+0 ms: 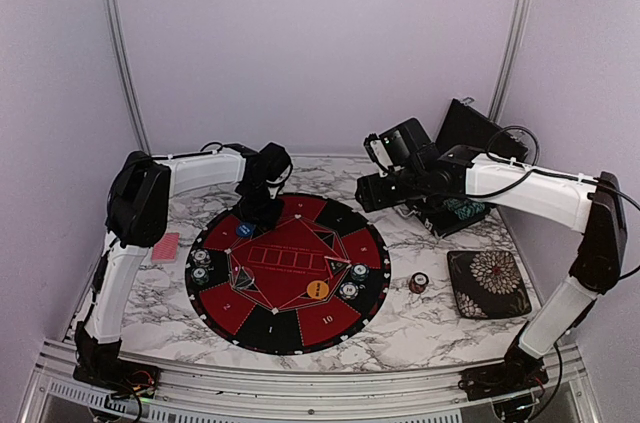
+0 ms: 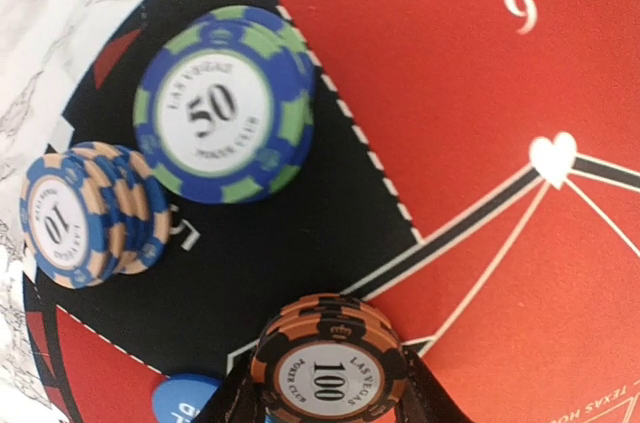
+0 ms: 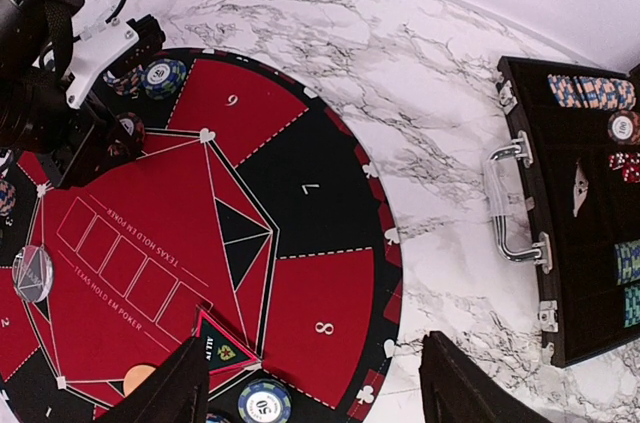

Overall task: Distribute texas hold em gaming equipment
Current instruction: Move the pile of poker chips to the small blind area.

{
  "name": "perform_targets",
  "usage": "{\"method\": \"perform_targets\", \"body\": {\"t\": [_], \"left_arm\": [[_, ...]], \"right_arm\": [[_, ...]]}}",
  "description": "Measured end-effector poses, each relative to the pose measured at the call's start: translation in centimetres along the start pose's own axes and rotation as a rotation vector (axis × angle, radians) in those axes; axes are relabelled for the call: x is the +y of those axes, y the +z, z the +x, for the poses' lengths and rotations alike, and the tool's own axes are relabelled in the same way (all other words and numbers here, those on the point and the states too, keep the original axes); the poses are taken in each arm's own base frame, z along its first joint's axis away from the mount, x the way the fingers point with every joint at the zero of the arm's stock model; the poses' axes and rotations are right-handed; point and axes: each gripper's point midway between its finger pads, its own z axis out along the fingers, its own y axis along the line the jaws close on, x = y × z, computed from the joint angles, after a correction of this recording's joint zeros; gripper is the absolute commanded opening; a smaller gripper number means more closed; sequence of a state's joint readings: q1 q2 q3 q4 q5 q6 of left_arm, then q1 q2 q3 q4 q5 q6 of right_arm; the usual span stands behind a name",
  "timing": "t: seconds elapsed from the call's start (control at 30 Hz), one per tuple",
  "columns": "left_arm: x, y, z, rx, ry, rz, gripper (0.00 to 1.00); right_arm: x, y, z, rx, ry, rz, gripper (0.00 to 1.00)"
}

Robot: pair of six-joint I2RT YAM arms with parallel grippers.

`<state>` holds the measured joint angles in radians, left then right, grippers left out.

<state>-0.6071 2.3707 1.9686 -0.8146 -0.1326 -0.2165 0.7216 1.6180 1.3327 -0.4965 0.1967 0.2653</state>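
- A marbled white table (image 1: 420, 328) stood inside pale lilac walls, with metal rails running up the back corners.
- A round red-and-black poker mat (image 1: 288, 273) lay at the middle of the table, numbered wedges around its rim.
- The left gripper (image 2: 325, 398) hung over the mat's far-left part, its jaws pinching a small stack of orange-and-black 100 chips (image 2: 327, 373) from both sides.
- Just beyond it on a black wedge lay a blue-and-green 50 chip stack (image 2: 222, 103), and beside that, nearer the mat's rim, a blue-and-tan 10 chip stack (image 2: 85, 218) that leaned over.
- A blue button disc (image 2: 185, 398) peeked in beside the held chips, on the mat.
- An orange button disc (image 1: 317, 290) sat on the mat toward its near-right part, with more chip stacks (image 1: 350, 281) close to the right rim and others near the left rim.
- A lone red chip stack (image 1: 419, 283) stood on the bare marble off the mat's right edge.
- A pink-red-backed card (image 1: 166, 246) lay on the table near the left edge, well apart from the mat.
- The right gripper (image 3: 310, 383) was held above the mat's right side, fingers spread and carrying nothing.
- The black hinged case (image 3: 590, 213) lay open toward the far-right corner, chips in its slots.
- A dark flower-patterned tray (image 1: 487, 283) rested near the right edge.
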Motion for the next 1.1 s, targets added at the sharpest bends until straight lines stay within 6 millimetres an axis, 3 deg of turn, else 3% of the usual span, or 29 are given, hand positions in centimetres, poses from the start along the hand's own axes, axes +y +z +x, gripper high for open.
{"method": "perform_targets", "body": {"t": [0.3,1.1], "left_arm": [[2.0,0.4,-0.9,-0.008,-0.019,-0.017,0.33],[2.7,0.5,-1.1,-0.009,-0.029,-0.022,0.35]], "right_arm": [[0.0,0.0,0.1,0.006,-0.001,0.001,0.70],[0.0,-0.2,-0.2,0.002,0.004,0.000,0.70]]}}
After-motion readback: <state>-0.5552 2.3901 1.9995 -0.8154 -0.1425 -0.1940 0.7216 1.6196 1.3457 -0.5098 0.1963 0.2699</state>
